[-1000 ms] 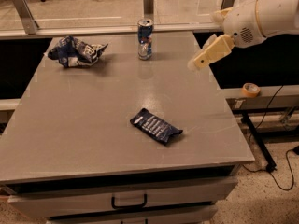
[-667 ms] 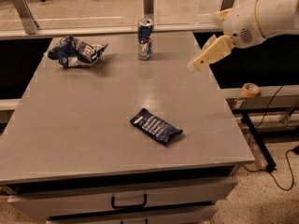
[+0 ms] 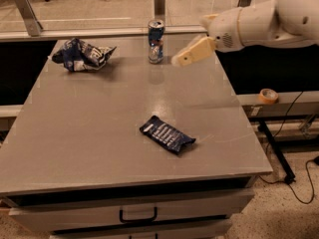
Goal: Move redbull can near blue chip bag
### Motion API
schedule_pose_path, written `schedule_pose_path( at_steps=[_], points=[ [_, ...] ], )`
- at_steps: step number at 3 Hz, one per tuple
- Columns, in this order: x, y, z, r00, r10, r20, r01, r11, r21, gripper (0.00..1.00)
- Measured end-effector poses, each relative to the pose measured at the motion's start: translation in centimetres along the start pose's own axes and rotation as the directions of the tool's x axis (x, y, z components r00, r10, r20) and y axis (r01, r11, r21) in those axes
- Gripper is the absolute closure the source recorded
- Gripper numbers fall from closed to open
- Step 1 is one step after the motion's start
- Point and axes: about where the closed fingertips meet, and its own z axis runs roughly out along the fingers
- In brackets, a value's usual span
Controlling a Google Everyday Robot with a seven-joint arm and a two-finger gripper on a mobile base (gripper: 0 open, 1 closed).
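The redbull can point(image 3: 156, 41) stands upright near the far edge of the grey table point(image 3: 89, 133), blue and silver with a silver top. The blue chip bag point(image 3: 82, 54) lies crumpled at the far left of the table, well to the left of the can. My gripper point(image 3: 185, 57) comes in from the right on a white arm point(image 3: 259, 21). Its cream fingers point(image 3: 194, 52) point down-left and hover just right of the can, not touching it and holding nothing.
A flat dark blue packet with white text point(image 3: 166, 135) lies at the table's middle, toward the front. A glass barrier with metal posts point(image 3: 159, 1) runs behind the table. A tape roll point(image 3: 268, 95) sits on a ledge at the right. Drawers point(image 3: 137, 214) are below the front edge.
The gripper has moved left, from well right of the can to close beside it. The can, the chip bag and the packet have not moved.
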Motion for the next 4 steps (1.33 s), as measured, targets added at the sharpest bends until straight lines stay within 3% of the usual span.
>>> schedule_pose_path(
  at_steps=[1,3,4],
  points=[
    [-0.4,-1.5,3.9,0.998,0.025,0.063,-0.025,0.9997,-0.003,0.00],
    [0.4,-5.9,11.6,0.992,0.065,0.109,-0.072,0.9950,0.068,0.02],
    [0.2,-7.5,13.6,0.988,0.066,0.138,-0.077,0.9937,0.081,0.24]
  ],
)
